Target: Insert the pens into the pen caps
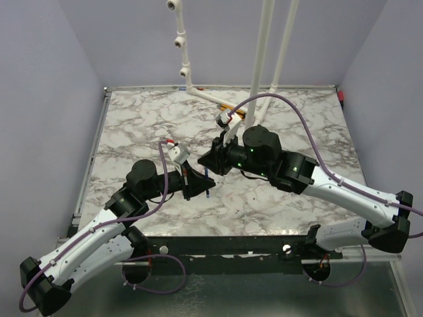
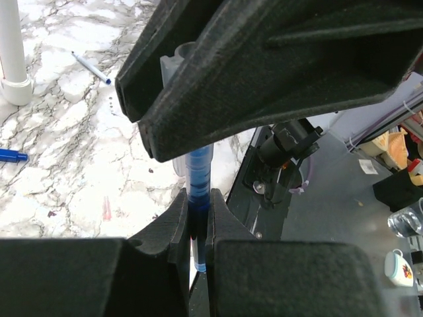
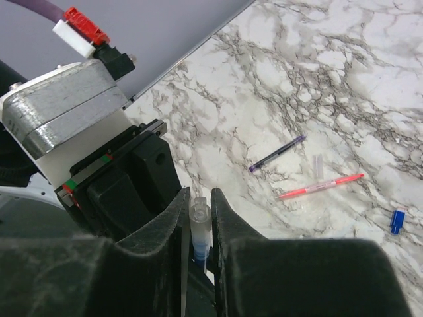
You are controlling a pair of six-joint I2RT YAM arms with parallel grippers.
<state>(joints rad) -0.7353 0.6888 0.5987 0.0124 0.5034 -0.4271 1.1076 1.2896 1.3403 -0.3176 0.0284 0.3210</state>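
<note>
- While the left end effector (image 2: 197, 203) is clamped tight on the blue pen (image 2: 198, 168), the pen hangs in the air over the near middle of the counter (image 3: 317, 86) and does not lie on it.
- Right end effector (image 3: 199, 199): jaws stand close on either side of a clear cap on the pen's end. I cannot tell whether they pinch it or only flank it.
- Long axis: runs straight from one end effector into the other. The blue stretch sits in the left jaws, and the clear cap pokes out between the right fingers.
- The overhead view shows the pen on both sides of the left fingers, but its tilt against the counter is unclear. Which end is the writing tip is not readable either.
- Handling, my read: very light, thin and stiff, but brittle plastic. The smooth round barrel is likely to roll or slip in the pads, and to swivel if held at one spot only.
- Best hold, I judge: mid-barrel, square across the axis, leaving the end that takes the cap free.
- Flat on the counter, well apart from the held pen: pink-red pen (image 3: 320, 187) and a dark pen (image 3: 277, 153). They lie near each other and slant the same general way.
- Blue cap (image 3: 396, 221): lies beyond the pink-red pen's far end, apart from it.
- The cap looks tiny and light, probably easy to flick away. I would take it by the closed end, mouth toward the pen.
</note>
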